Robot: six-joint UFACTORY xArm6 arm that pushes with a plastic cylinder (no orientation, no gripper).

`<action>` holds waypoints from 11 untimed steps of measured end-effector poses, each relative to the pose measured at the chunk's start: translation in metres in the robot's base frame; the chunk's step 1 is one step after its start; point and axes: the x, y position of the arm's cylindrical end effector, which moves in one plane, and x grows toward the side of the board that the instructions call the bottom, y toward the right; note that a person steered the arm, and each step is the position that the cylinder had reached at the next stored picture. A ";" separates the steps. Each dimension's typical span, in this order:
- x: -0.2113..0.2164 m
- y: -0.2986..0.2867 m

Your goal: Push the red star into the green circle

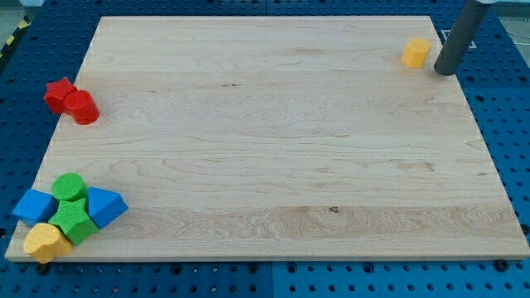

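The red star (58, 93) lies at the view's left edge of the wooden board (281, 141), touching a red cylinder (82, 108) just to its lower right. The green circle (69, 186) sits near the view's bottom left, in a cluster of blocks. My tip (445, 71) is at the view's top right, far from both, just right of a yellow block (416, 52).
Around the green circle lie a blue block (34, 205) on its left, a blue block (105, 205) on its right, a green star-like block (73, 221) below it and a yellow heart-like block (45, 242) at the corner. Blue pegboard (25, 66) surrounds the board.
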 end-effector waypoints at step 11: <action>0.053 -0.395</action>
